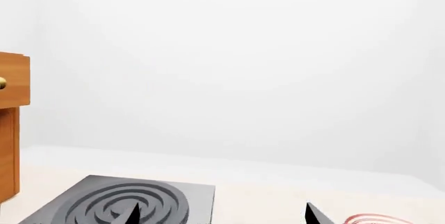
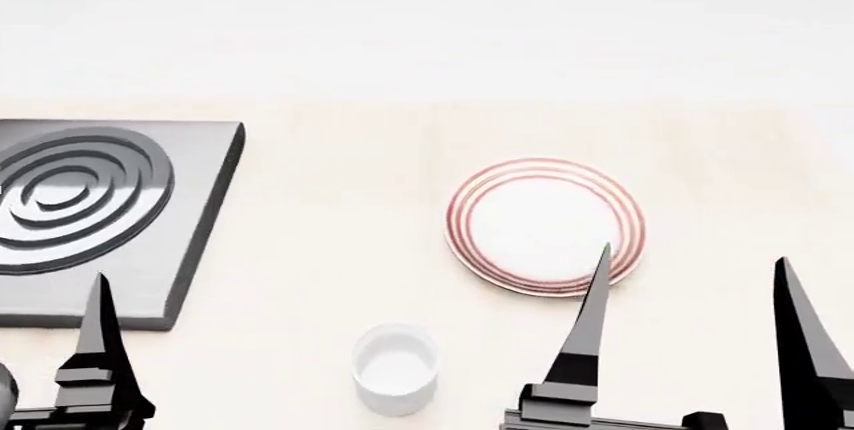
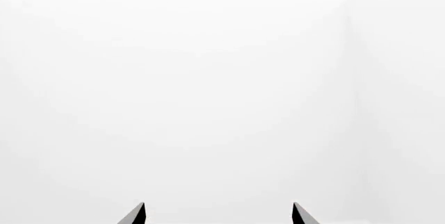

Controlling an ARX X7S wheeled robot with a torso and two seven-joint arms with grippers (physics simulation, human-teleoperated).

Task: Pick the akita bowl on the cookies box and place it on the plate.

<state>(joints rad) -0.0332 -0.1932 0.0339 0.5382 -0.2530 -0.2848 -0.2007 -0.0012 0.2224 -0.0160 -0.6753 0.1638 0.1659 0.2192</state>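
Observation:
The akita bowl and the cookies box are out of view in all three views. The plate [image 2: 545, 225], white with thin red rings, lies on the pale table right of centre, and a sliver of its rim [image 1: 372, 219] shows in the left wrist view. My right gripper [image 2: 694, 255] is open near the front edge, its left fingertip over the plate's near rim. In its own view the right gripper [image 3: 218, 211] shows only two spread tips against blank white. My left gripper [image 1: 222, 213] is open and holds nothing. One of its fingers [image 2: 100, 335] shows at the front left.
A grey stove plate [image 2: 80, 200] with concentric rings lies at the left of the table, also seen as a grey slab [image 1: 125, 203] in the left wrist view. A small plain white cup [image 2: 395, 368] stands near the front edge. A wooden cabinet [image 1: 10, 130] stands beside the stove.

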